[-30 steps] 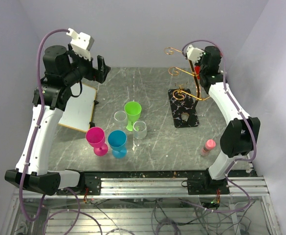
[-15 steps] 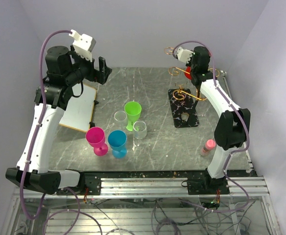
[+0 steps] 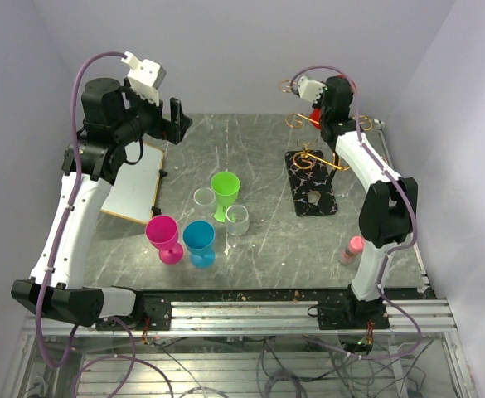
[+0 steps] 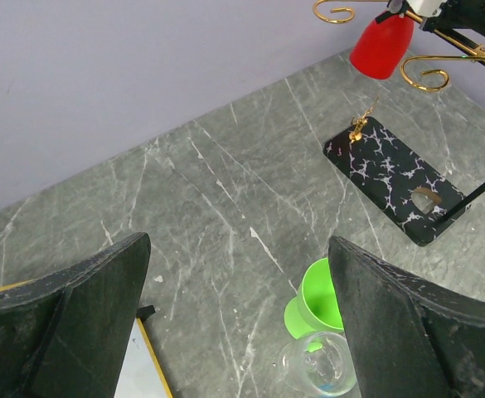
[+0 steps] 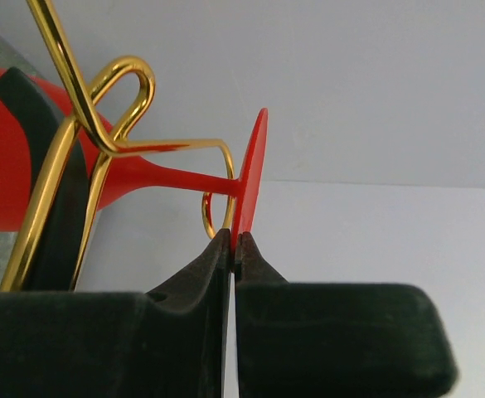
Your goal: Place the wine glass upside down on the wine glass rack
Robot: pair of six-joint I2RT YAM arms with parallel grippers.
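Observation:
The red wine glass (image 4: 381, 46) hangs bowl-down high at the wine glass rack (image 3: 308, 123), whose gold wire arms rise from a black marbled base (image 3: 312, 182). In the right wrist view its stem (image 5: 184, 176) lies across a gold wire loop (image 5: 126, 79). My right gripper (image 5: 235, 239) is shut on the rim of the glass's flat foot (image 5: 250, 178). From above, this gripper (image 3: 323, 106) sits at the rack's top. My left gripper (image 4: 238, 245) is open and empty, held high over the table's left rear (image 3: 176, 118).
A green glass (image 3: 225, 192), two clear glasses (image 3: 204, 199) (image 3: 237, 218), a pink glass (image 3: 164, 236) and a blue one (image 3: 199, 242) stand mid-table. A white board (image 3: 136, 178) lies at the left. A small pink bottle (image 3: 354, 247) stands near the right arm's base.
My right arm has swung left and down, carrying the red glass in among the rack's upper arms. The left arm has barely shifted.

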